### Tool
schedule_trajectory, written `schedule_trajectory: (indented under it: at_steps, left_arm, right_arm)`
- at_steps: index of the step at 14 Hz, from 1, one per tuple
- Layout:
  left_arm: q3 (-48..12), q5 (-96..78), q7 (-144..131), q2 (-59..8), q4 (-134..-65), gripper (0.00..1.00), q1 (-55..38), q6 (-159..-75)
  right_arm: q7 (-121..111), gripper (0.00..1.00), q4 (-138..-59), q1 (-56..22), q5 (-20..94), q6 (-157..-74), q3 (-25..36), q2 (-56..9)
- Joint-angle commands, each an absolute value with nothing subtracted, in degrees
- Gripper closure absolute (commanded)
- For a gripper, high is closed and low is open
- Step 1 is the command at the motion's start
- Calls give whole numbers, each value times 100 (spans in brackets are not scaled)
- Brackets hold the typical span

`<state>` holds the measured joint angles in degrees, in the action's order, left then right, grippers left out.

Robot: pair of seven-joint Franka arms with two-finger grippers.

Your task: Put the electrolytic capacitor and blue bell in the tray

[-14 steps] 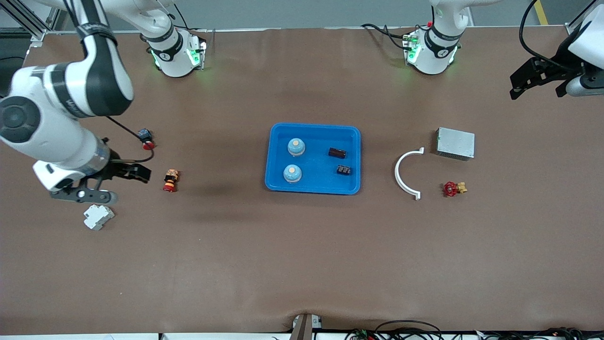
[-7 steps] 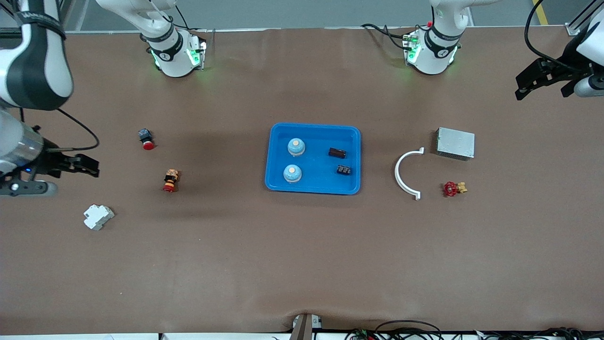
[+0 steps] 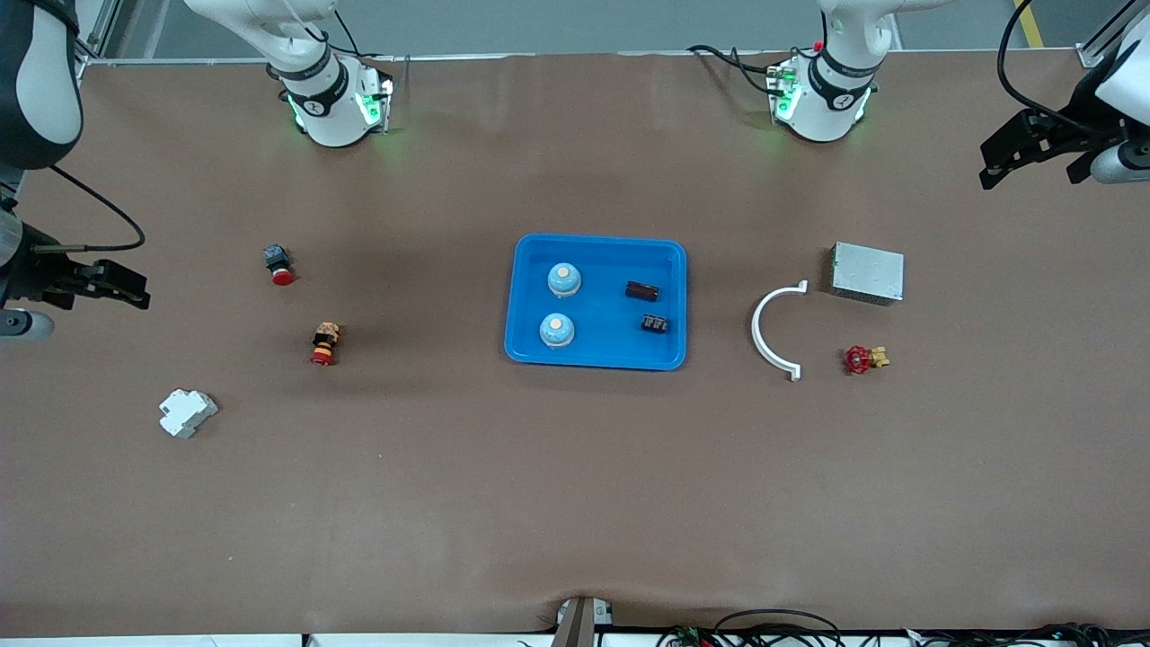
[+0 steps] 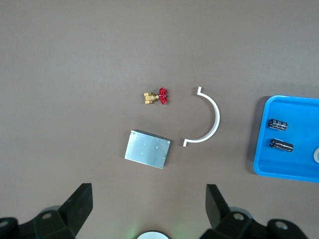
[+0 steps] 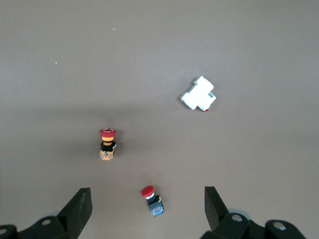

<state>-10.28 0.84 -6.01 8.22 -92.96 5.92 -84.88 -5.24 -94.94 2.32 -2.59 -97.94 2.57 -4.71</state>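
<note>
Shallow bright-blue plastic tray mid-table holding two blue dome bells and two dark cylindrical electrolytic capacitors, left gripper and right gripper raised over opposite table ends, fingers spread, empty.

blue bells: two
capacitors: two
tray: one
red push buttons: two
white breaker: one
white arc: one
grey box: one
red valve: one
</note>
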Motion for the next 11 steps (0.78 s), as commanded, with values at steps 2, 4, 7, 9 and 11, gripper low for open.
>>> schedule_trajectory:
  at_steps: [2, 4, 7, 9, 11]
  left_arm:
    - [-1037, 70, -544, 800, -9176, 0, 633, -8367]
    - [-1063, 70, -615, 800, -9167, 0, 615, -8367]
    - [-1063, 70, -528, 844, -9167, 0, 624, -8367]
    - [-1055, 70, -545, 826, -9158, 0, 624, -8367]
    - [-1037, 70, -606, 817, -9167, 0, 633, -8367]
  right_arm:
    - [-527, 0, -9527, 325, 44, -9466, 158, -97]
    - [-536, 0, -9527, 325, 44, -9396, 158, -9]
    - [-536, 0, -9519, 316, 44, -9317, 141, 114]
    - [-536, 0, -9519, 325, 44, -9299, 141, 176]
    - [-527, 0, -9510, 325, 44, -9247, 141, 185]
